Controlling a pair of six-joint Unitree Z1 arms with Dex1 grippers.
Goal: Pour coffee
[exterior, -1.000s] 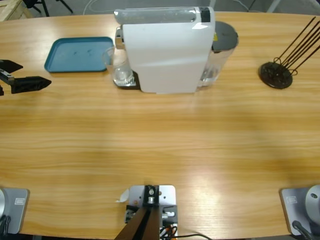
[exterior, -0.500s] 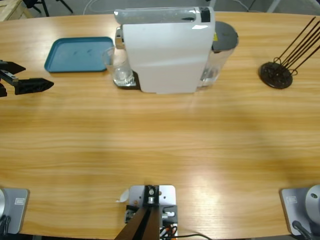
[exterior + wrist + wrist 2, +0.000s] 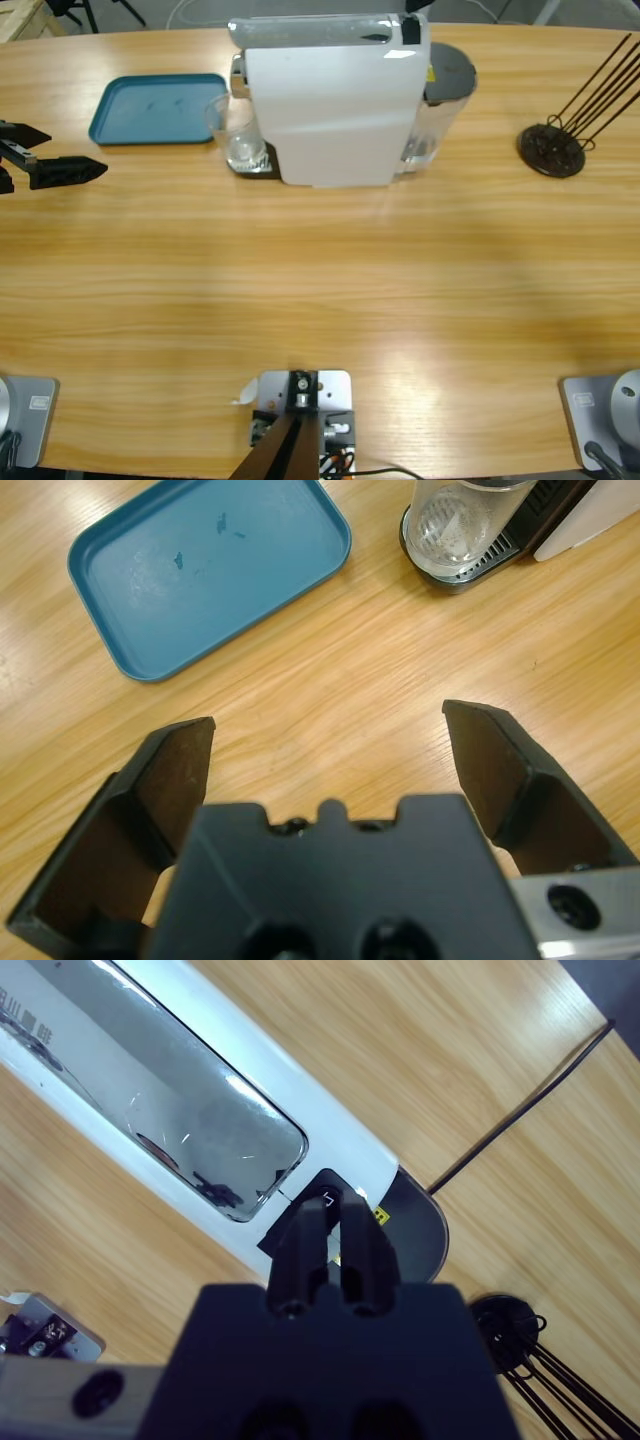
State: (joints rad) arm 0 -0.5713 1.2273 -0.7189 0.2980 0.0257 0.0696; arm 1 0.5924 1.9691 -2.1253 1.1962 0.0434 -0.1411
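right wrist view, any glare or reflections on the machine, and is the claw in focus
Right wrist view: the machine's glossy silver top panel carries bright highlights and dark mirrored shapes; the right claw, close to the lens, looks soft and its jaws stand together over the black button patch. High view: the same top shows only a dull sheen, and broad pale glare lies on the table near the bottom.

A long wooden table (image 3: 320,290) with pale grain. Near its far left edge lies a teal rectangular tray (image 3: 155,108) — shallow, rimmed, nothing in it. At the far right stands a black wire rack (image 3: 552,148), thin rods slanting up from a round base.
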